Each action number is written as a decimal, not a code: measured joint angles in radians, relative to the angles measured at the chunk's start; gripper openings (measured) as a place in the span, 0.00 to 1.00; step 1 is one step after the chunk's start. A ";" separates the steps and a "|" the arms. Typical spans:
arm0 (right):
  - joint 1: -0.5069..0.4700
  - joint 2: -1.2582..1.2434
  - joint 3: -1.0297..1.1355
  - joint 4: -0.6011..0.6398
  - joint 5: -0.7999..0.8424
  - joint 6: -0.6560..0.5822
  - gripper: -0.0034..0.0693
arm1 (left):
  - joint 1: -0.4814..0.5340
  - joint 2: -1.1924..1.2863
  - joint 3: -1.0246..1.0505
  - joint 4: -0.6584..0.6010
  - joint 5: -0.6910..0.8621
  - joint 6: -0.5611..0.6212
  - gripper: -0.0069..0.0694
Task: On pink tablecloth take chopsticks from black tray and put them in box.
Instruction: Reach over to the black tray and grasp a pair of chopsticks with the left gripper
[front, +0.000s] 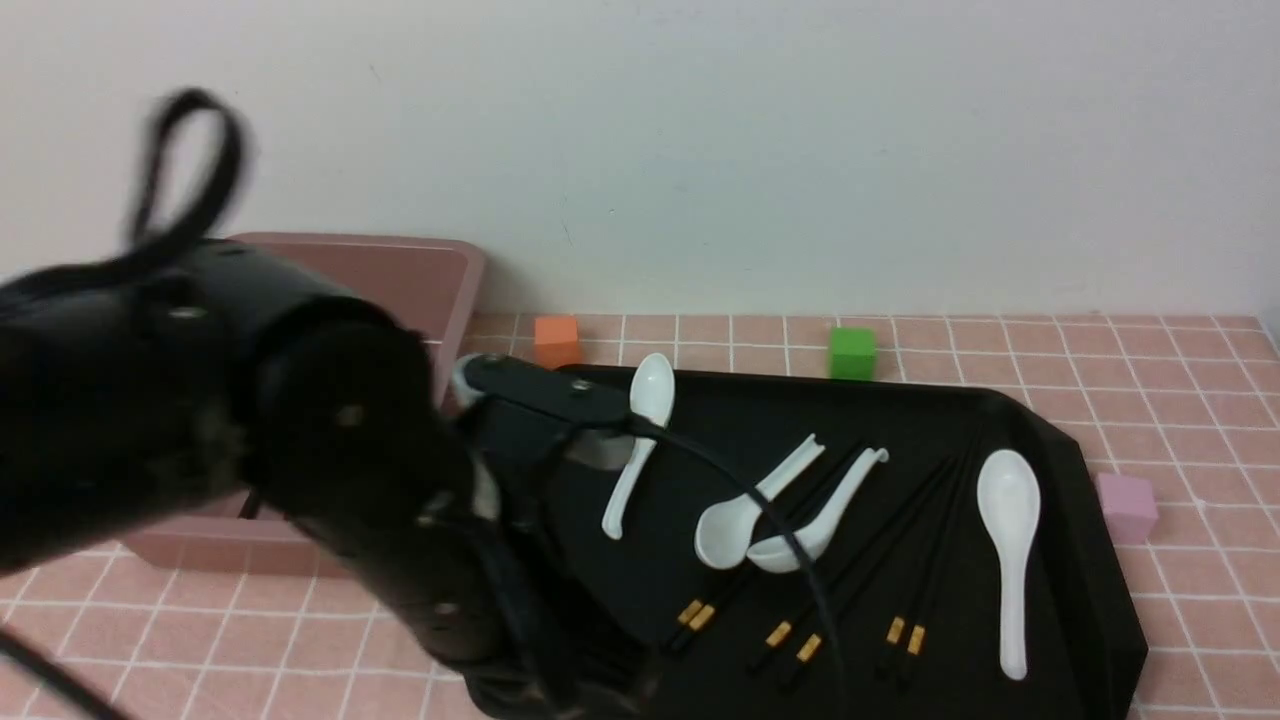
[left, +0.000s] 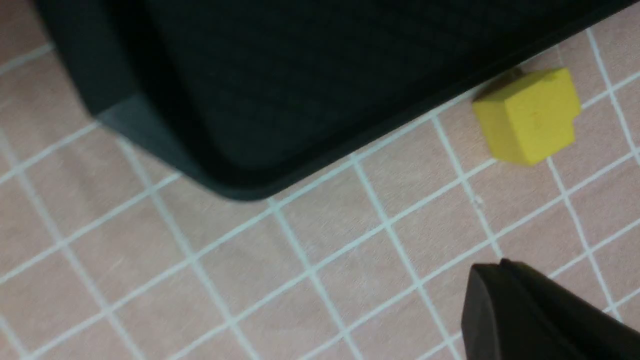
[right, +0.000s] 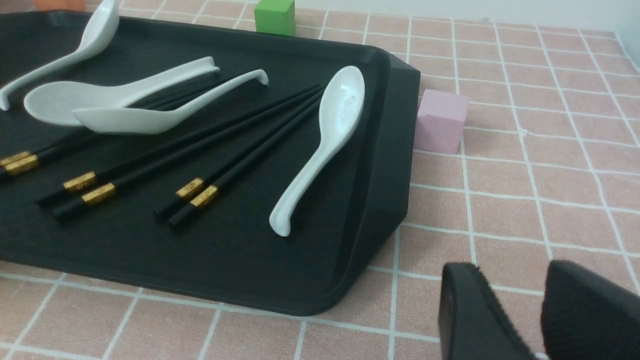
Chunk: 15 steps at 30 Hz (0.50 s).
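Since left tool (left: 505, 285) sits clenched, empty, beside flat black plastic tray (front: 780, 410), open it, grip long black gold-banded chopsticks (right: 200, 136) near tray's 6 o'clock; right tool (right: 507, 285) released.

A plain off-white wall (front: 760, 150) fills the upper half of the front view, matte and bare across its width. Its lower edge runs as a straight, level line. Two faint hairline marks (front: 566, 232) show on the paint, one near the middle and one higher up to the left. The light is soft and even, with no glare and only dim, blurred shadows. The right wrist view shows a narrow strip of the same pale wall.
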 joint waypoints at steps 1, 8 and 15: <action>0.000 0.000 0.000 0.000 0.000 0.000 0.38 | -0.015 0.036 -0.035 0.003 0.002 -0.001 0.07; 0.000 0.000 0.000 0.000 0.000 0.000 0.38 | -0.027 0.336 -0.290 0.053 0.025 0.008 0.08; 0.000 0.000 0.000 0.000 0.000 0.000 0.38 | -0.016 0.534 -0.471 0.084 0.088 0.074 0.32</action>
